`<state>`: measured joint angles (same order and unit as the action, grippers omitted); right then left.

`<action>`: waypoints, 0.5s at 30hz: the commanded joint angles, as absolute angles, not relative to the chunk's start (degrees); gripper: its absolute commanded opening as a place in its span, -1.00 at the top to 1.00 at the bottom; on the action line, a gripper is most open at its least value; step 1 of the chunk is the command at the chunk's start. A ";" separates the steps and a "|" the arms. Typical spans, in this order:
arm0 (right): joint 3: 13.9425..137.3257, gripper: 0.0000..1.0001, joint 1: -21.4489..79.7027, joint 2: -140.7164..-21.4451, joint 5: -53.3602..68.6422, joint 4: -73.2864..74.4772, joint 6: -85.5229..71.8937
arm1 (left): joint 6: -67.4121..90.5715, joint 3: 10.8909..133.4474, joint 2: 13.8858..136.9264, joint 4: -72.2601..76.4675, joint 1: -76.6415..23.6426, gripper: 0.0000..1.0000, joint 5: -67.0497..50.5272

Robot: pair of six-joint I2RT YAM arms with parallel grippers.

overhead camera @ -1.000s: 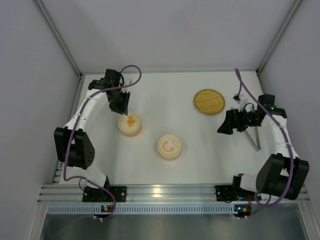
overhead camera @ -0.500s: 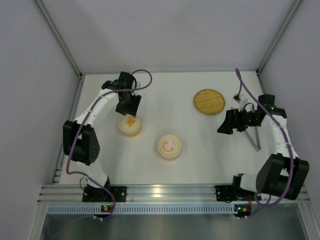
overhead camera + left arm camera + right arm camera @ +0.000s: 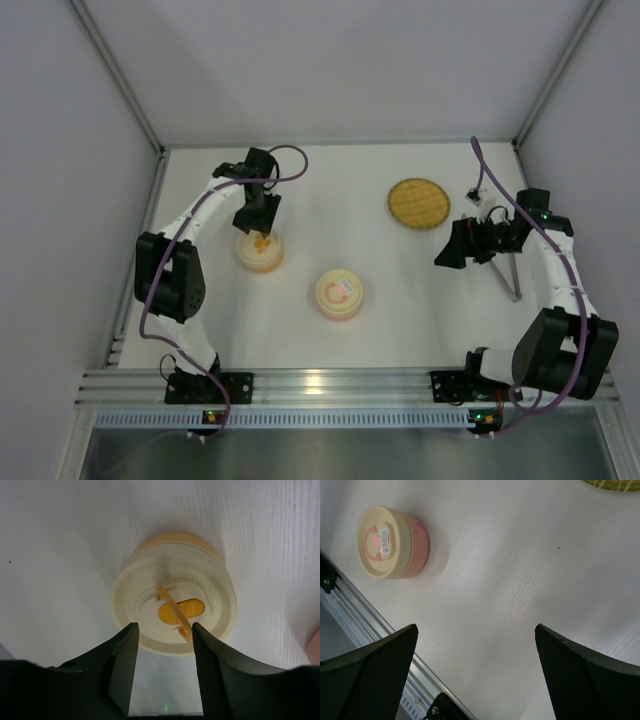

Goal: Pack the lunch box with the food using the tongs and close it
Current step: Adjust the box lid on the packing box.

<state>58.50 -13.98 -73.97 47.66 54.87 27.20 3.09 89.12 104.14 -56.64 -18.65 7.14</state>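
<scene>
Quick rundown: the left gripper (image 3: pixel 165 625) is hung right over the orange lunch box (image 3: pixel 261 254), back-left on the table (image 3: pixel 340 215). It's released. From the left wrist view the two black fingers (image 3: pixel 120 665) are seen parted, with a clear gap between them and nothing pinched. The near rim of the cream lid (image 3: pixel 150 580) sits just past the fingertips, and a thin orange strap handle (image 3: pixel 175 612) is flipped up on top of it. Whether the fingers are actually touching the lid can't be told.

The right gripper (image 3: pixel 475 626) is spread wide over bare table, with nothing held. The pink lunch box (image 3: pixel 339 293) is seen off to its side, lid on, nearer the front and middle of the table and well apart from the orange one.

The tongs (image 3: pixel 513 285) are left lying flat on the table at the right edge, just beside the right arm and not gripped by anything. The round woven plate (image 3: pixel 418 203) is set toward the back right, near the right gripper but apart from it.
</scene>
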 commanded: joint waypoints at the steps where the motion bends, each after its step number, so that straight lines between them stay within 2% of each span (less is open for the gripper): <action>1: 59.15 -0.99 -13.80 -73.04 48.96 52.29 27.60 | 4.31 89.03 104.50 -55.81 -18.63 -0.04 9.23; 15: 59.33 -0.99 -13.80 -73.21 49.13 52.82 28.04 | 4.75 88.51 103.01 -57.57 -16.35 0.05 9.41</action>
